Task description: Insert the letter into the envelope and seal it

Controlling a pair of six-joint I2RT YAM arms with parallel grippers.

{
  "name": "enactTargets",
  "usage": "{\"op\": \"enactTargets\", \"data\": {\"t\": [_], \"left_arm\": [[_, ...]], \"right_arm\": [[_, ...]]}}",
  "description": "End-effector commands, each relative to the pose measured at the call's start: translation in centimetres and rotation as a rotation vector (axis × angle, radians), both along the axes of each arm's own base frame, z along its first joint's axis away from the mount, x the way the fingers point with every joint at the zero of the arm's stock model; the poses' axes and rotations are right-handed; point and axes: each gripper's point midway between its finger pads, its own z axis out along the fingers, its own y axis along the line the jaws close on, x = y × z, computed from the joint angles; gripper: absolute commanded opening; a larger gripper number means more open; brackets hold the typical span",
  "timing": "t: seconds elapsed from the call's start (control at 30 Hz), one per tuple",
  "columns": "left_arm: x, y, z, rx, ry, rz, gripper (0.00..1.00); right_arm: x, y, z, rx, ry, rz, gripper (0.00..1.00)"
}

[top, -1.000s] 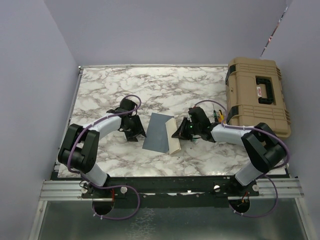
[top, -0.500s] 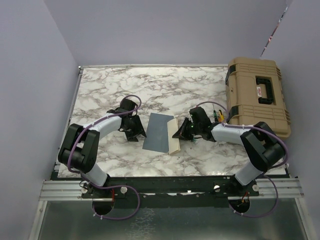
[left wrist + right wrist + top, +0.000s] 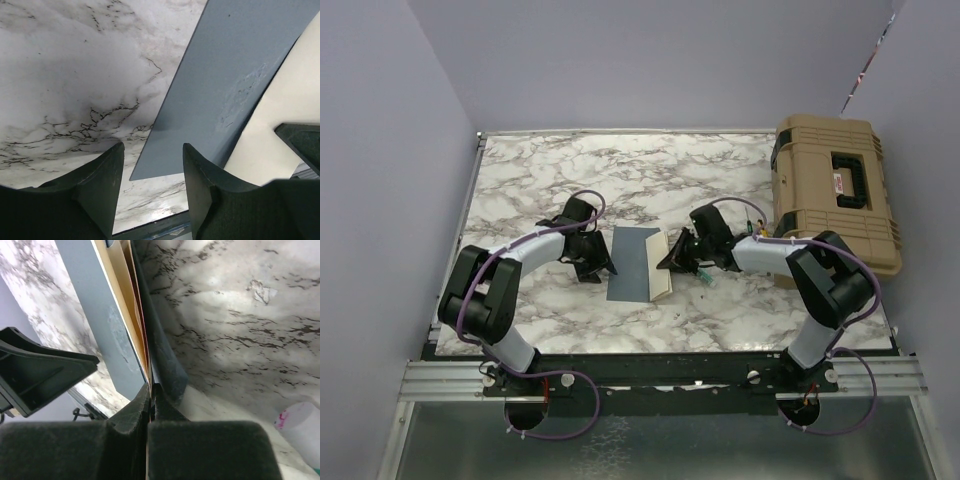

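Note:
The slate blue-grey envelope (image 3: pixel 632 262) lies flat mid-table, and fills the upper right of the left wrist view (image 3: pixel 235 70). The tan letter (image 3: pixel 663 272) shows as a pale strip along the envelope's right edge (image 3: pixel 280 120), its sheet lying over the envelope's right part (image 3: pixel 116 302). My right gripper (image 3: pixel 672 260) is shut on the letter's right edge (image 3: pixel 151 386), with the thin sheet pinched between its fingers. Just left of the envelope (image 3: pixel 95 315), my left gripper (image 3: pixel 593 262) is open (image 3: pixel 152 150) and low over the marble with nothing between its fingers, the envelope's near corner just ahead of them.
A tan hard case (image 3: pixel 835 190) sits at the table's back right edge. A small white object with a pink mark (image 3: pixel 300 422) lies on the marble near the right wrist. The table's near edge (image 3: pixel 650 352) and purple walls bound the space.
My right gripper has moved left and slightly back with the letter, so less of the pale sheet shows beside the envelope. The envelope has shifted a little left. The left gripper has barely moved.

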Motion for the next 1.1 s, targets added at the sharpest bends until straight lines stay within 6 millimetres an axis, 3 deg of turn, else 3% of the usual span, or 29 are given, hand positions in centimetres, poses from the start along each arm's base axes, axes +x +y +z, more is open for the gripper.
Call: {"op": "enactTargets", "data": {"t": [0.0, 0.33, 0.6, 0.77, 1.07], "left_arm": [[-1.4, 0.3, -2.0, 0.039, 0.055, -0.017, 0.52], [-1.2, 0.2, -2.3, 0.038, 0.057, -0.02, 0.52], [-1.1, -0.3, -2.6, 0.019, 0.072, -0.023, 0.52], [-1.1, -0.6, -2.5, 0.002, 0.077, -0.023, 0.52], [-1.1, -0.9, -2.0, -0.019, 0.079, -0.002, 0.52]], "right_arm": [[1.4, -0.3, 0.4, -0.034, 0.005, -0.059, 0.0], [2.1, 0.1, -1.5, -0.073, -0.027, 0.014, 0.0], [1.5, -0.1, -2.8, -0.078, -0.031, 0.042, 0.0], [2.1, -0.3, -2.4, -0.097, -0.049, 0.022, 0.0], [3.8, -1.9, 0.8, -0.106, -0.227, -0.093, 0.0]]}}
